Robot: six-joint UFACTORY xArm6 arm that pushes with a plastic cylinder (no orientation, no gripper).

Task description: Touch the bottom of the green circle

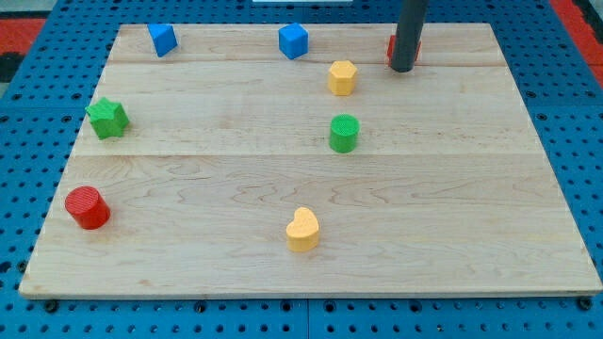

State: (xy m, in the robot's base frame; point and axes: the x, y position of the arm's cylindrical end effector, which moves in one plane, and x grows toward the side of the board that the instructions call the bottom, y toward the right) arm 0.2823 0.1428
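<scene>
The green circle (344,133) is a short upright cylinder standing a little right of the board's middle. My tip (402,68) is the lower end of the dark rod near the view's top right. It lies above and to the right of the green circle, well apart from it. The rod stands just in front of a red block (392,48), whose shape it mostly hides.
A yellow hexagon-like block (342,77) stands to the left of my tip, behind the green circle. Two blue blocks (293,40) (162,39) sit along the top. A green star (107,118) and a red cylinder (87,207) are at the left. A yellow heart (302,230) is at the bottom middle.
</scene>
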